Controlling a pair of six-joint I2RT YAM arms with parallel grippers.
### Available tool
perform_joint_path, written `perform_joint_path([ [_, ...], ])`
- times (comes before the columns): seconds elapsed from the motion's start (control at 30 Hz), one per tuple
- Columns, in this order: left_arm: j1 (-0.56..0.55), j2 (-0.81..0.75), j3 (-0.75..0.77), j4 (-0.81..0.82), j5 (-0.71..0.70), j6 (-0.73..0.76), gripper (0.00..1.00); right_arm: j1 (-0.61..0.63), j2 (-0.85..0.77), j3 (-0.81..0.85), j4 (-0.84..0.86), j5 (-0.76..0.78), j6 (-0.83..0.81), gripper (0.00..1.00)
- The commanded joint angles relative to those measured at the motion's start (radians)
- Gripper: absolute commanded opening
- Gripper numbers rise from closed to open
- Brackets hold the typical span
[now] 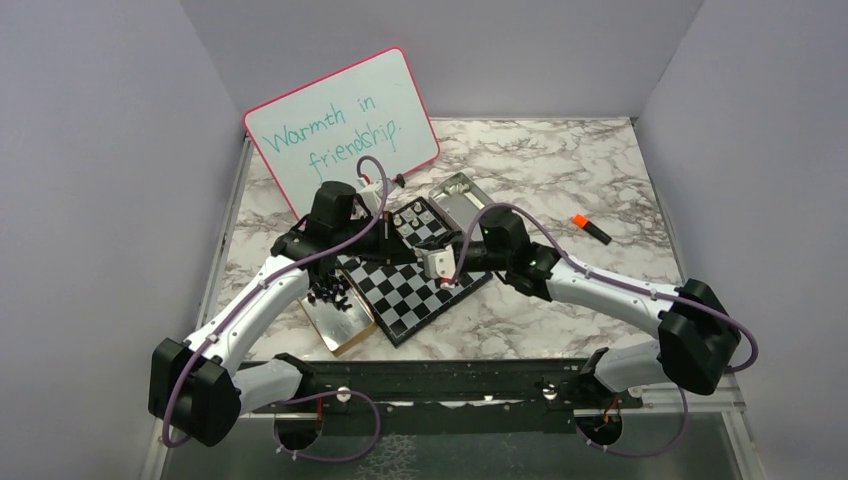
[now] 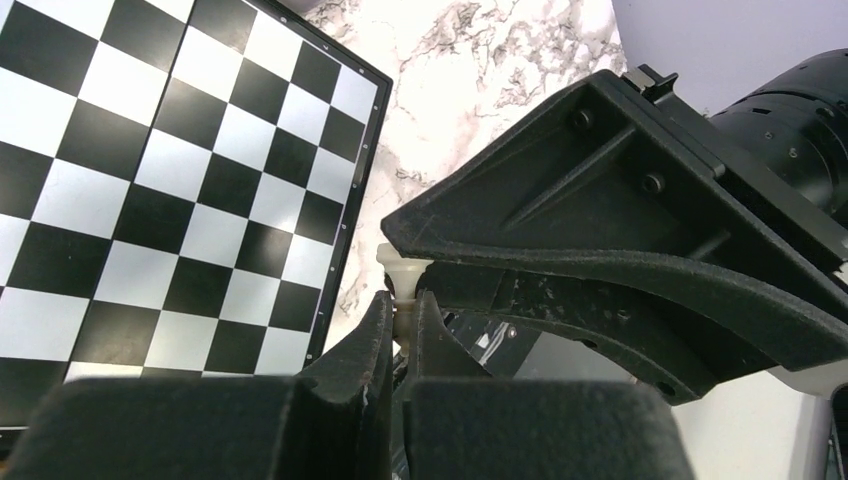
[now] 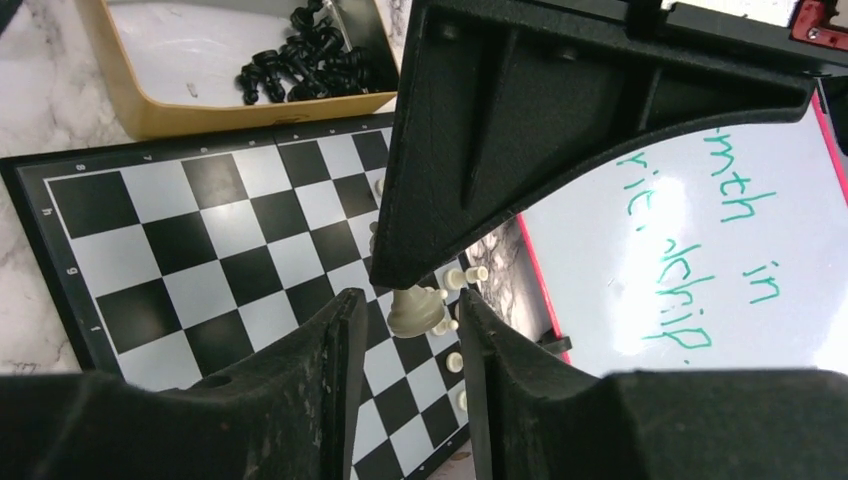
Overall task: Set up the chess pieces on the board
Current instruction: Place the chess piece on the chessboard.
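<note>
**Friend:** What are your claws doing?

**Me:** My left claw (image 2: 400,318) is pinched tight on one little cream piece (image 2: 404,275). It holds the piece by its thin upper part, and the round base sticks out past the tips.

**Friend:** And the other claw?

**Me:** My right claw (image 3: 410,305) is open. Its two fingers (image 3: 345,335) stand on each side of that same piece, with a gap on both sides. My left claw reaches in from above them.

**Friend:** Where is the board?

**Me:** The board (image 3: 200,250) lies flat, right under both claws. A few more cream pieces (image 3: 466,274) stand on it just past my right claw's tips. They are at the edge next to the whiteboard (image 3: 700,250).

**Friend:** And the black ones?

**Me:** The black pieces (image 3: 300,65) lie in a heap in a metal tray (image 3: 120,95). It sits across the board from my right claw, just beside the board's edge. The marble table (image 2: 470,70) is under everything.
</note>
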Motion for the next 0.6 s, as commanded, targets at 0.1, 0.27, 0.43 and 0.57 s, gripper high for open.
perform_joint_path([
  [0.1,0.005,-0.001,0.024,-0.011,0.07,0.001,0.0,0.029,-0.018,-0.06,0.087,0.059,-0.071,0.27],
  [0.27,0.005,-0.016,0.037,-0.008,0.056,-0.027,0.08,0.03,-0.021,-0.072,0.113,0.068,-0.008,0.17],
  [0.43,0.005,-0.054,0.036,0.018,-0.001,-0.045,0.2,0.03,-0.039,-0.097,0.306,0.068,0.37,0.12],
  [0.57,0.005,-0.065,0.043,0.034,-0.034,-0.067,0.22,0.03,-0.013,-0.053,0.336,0.156,0.609,0.12],
])
